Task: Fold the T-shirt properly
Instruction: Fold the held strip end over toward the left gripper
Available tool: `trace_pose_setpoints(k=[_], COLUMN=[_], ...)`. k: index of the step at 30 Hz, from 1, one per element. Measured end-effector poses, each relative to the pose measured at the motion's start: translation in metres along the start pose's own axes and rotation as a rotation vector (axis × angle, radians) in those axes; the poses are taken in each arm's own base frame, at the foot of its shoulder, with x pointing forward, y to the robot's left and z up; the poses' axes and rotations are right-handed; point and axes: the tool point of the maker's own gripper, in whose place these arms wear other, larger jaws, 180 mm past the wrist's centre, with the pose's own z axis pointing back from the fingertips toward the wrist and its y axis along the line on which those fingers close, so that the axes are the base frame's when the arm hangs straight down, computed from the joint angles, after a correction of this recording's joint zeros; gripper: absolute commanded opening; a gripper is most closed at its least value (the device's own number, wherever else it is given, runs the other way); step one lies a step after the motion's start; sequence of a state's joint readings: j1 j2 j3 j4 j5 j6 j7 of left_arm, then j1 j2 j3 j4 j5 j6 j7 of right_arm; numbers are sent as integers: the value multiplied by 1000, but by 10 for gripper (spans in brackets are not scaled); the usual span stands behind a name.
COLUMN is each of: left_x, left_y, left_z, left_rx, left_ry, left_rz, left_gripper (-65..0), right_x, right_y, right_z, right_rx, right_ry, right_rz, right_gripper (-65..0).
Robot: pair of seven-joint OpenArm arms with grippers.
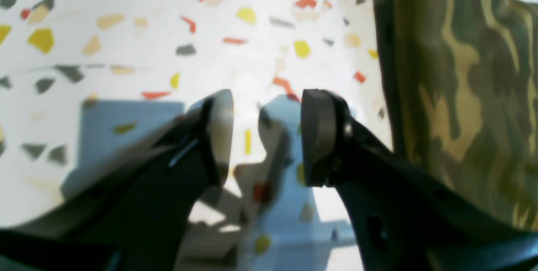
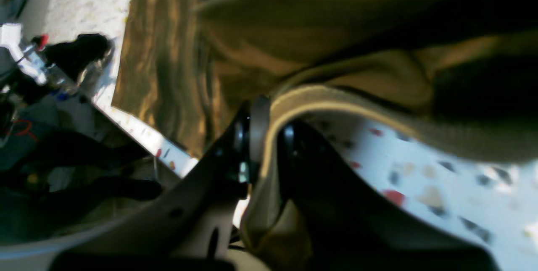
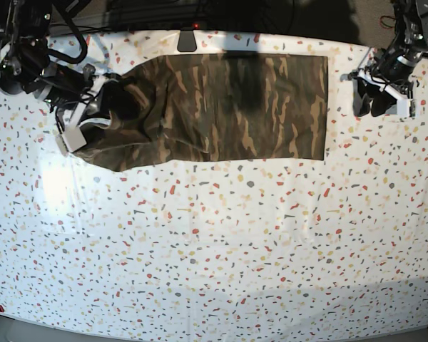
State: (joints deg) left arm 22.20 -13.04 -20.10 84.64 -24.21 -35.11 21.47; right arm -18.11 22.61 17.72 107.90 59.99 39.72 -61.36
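The camouflage T-shirt (image 3: 228, 107) lies spread across the far part of the table, and its left end is bunched and lifted. My right gripper (image 3: 98, 108) is at that left end. In the right wrist view the right gripper (image 2: 269, 124) is shut on a ribbed tan edge of the T-shirt (image 2: 336, 31), with cloth draped over the fingers. My left gripper (image 3: 376, 100) hovers to the right of the shirt's straight right edge, apart from it. The left wrist view shows the left gripper (image 1: 269, 134) open and empty above the table, the T-shirt (image 1: 462, 94) beside it.
The table (image 3: 214, 249) is white with coloured speckles. A small dark fitting (image 3: 187, 41) sits at its far edge, just above the shirt. Cables and dark equipment (image 2: 50, 128) lie beyond the table's edge in the right wrist view.
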Motion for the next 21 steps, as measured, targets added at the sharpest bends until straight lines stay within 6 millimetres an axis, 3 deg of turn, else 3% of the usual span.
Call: trace_pose_setpoints(k=[5,7,12,21], left_x=[-4,-6,-7,-7], left_y=[-27,-34,-37,-38], left_z=[-10,-12,-13,-13], left_rx=[-89,-107,-117,-119], left_ry=[7,12,16,14], left_rz=[-12,-11,-14,-14], left_gripper=[-390,-390,-390,-390], right_x=[-4,6,37,46], right_y=[42,62,99,155], right_z=[-36,-50,-84,-130], right_rx=[101,164,229,245], right_ry=[36,11,-23,-4], right_rz=[56,70,174,312], right_gripper=[-650,-650,-650,-650])
